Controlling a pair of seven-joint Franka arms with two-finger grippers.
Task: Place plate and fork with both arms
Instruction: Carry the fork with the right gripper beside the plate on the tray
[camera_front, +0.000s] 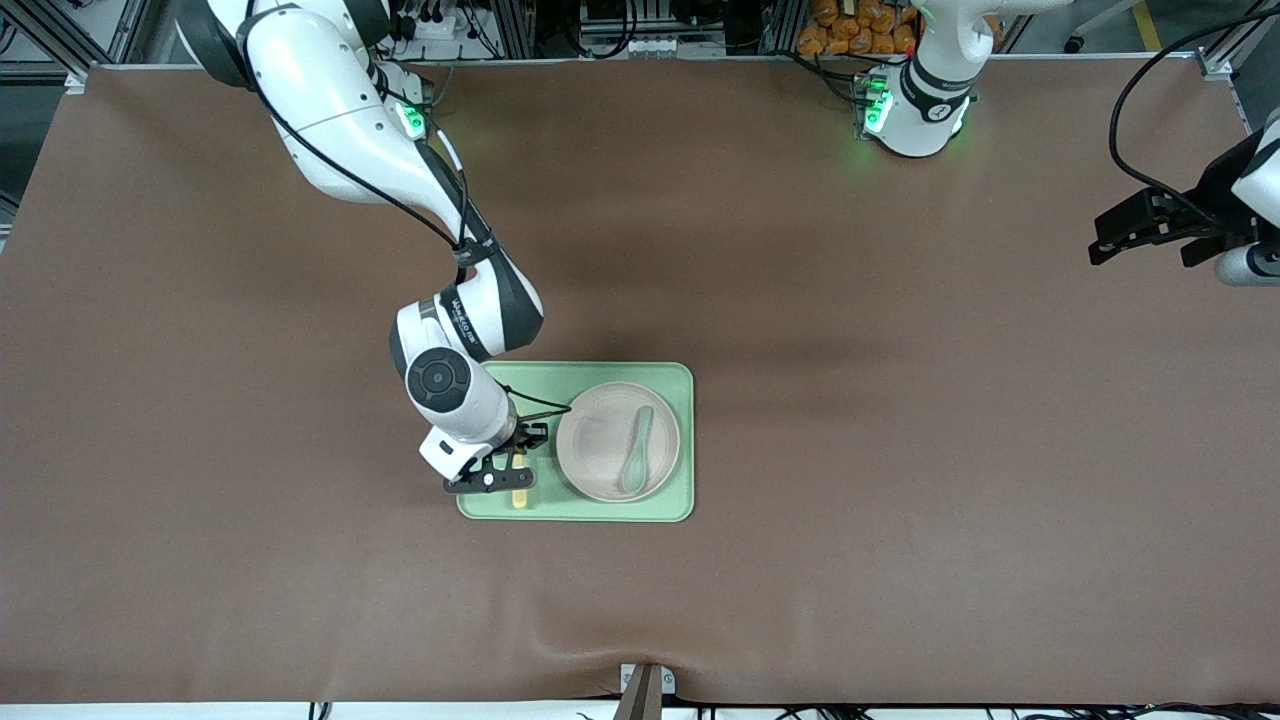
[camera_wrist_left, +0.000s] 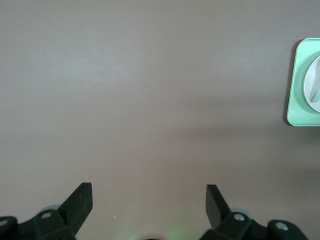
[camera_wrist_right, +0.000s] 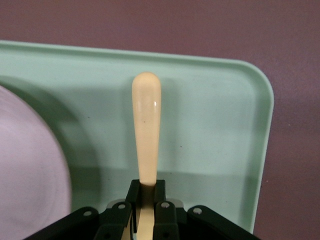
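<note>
The beige speckled plate (camera_front: 600, 440) sits on the pale green tray (camera_front: 590, 375), with a grey-green spoon (camera_front: 636, 450) lying in it. My right gripper (camera_front: 515, 468) is over the tray beside the plate, toward the right arm's end, shut on the pale yellow fork (camera_front: 520, 497). In the right wrist view the fork (camera_wrist_right: 146, 125) sticks out from the shut gripper (camera_wrist_right: 146, 187) low over the tray (camera_wrist_right: 215, 125), with the plate (camera_wrist_right: 25, 170) alongside. My left gripper (camera_front: 1098, 240) waits, open and empty (camera_wrist_left: 148, 192), over bare table at the left arm's end.
The brown table mat (camera_front: 900, 450) spreads wide around the tray. In the left wrist view a corner of the tray (camera_wrist_left: 295, 100) and the plate's edge (camera_wrist_left: 316, 85) show at the side. Cables and orange items lie past the table's edge by the arm bases.
</note>
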